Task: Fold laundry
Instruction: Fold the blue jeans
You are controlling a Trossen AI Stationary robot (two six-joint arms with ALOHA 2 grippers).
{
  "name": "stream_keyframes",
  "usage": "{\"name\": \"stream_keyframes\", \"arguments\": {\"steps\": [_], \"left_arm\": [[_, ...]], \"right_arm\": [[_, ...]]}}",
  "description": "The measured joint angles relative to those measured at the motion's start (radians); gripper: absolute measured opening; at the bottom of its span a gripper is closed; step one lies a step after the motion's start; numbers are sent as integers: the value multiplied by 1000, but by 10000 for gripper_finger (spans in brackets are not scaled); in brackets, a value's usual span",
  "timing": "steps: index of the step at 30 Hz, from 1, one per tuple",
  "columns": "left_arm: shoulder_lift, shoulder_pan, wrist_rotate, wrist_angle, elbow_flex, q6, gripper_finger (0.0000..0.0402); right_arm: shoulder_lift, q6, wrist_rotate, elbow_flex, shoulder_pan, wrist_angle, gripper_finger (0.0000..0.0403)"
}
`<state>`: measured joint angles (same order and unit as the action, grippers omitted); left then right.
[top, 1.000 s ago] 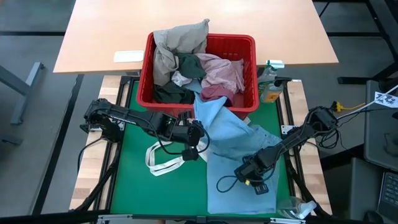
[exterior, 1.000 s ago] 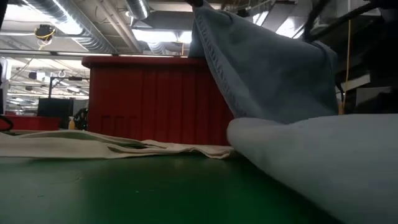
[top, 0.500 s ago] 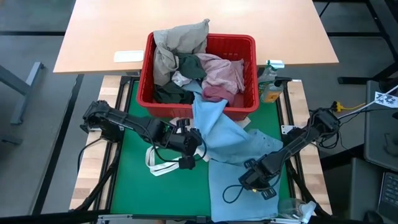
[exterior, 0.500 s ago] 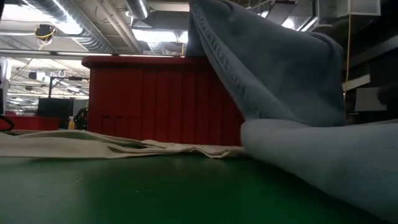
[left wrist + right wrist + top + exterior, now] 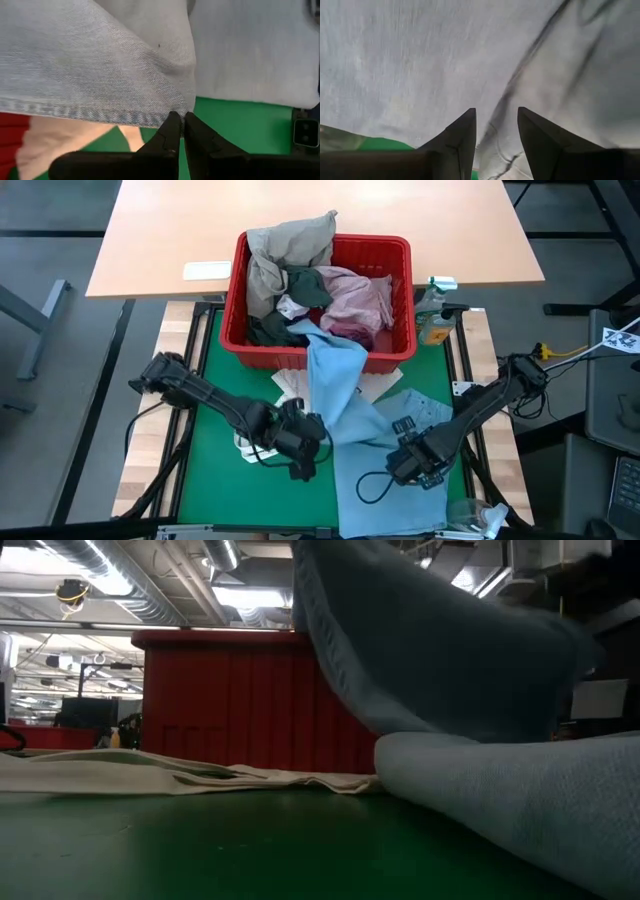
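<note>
Table (image 5: 200, 440): green mat before you; red basket (image 5: 395, 350) at its far edge
Light blue garment (image 5: 335, 385): trails from basket onto mat, blocking your low view
Tote bag (image 5: 290, 385): underneath it
Left gripper (image 5: 305, 460): pinched on garment hem
Right gripper (image 5: 412, 463): jaws apart over the cloth

2 dark jointed arms w/ black cables; left gripper (image 5: 178, 122), right gripper (image 5: 496, 131) have tapered black fingers.
</note>
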<state>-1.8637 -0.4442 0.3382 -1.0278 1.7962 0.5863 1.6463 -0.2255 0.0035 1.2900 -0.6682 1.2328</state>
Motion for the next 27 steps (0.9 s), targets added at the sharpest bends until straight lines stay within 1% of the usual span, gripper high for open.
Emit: {"name": "stream_keyframes", "arguments": {"steps": [5, 11, 14, 22, 25, 27], "left_arm": [[-73, -27, -13, 12, 0, 14, 5], [-135, -37, -17, 17, 0, 14, 11], [-147, -37, -17, 18, 0, 14, 34], [-153, -11, -32, 30, 0, 12, 123], [-148, 8, -85, 29, 0, -13, 137], [-132, 22, -143, 29, 0, -40, 139]], "right_arm": [[-1, 6, 56, 50, 0, 52, 145], [-1, 25, 59, 65, 0, 59, 145], [-1, 25, 59, 65, 0, 60, 145], [-1, 25, 60, 65, 1, 71, 145], [-1, 25, 59, 65, 1, 80, 145], [-1, 25, 59, 65, 1, 80, 145]]}}
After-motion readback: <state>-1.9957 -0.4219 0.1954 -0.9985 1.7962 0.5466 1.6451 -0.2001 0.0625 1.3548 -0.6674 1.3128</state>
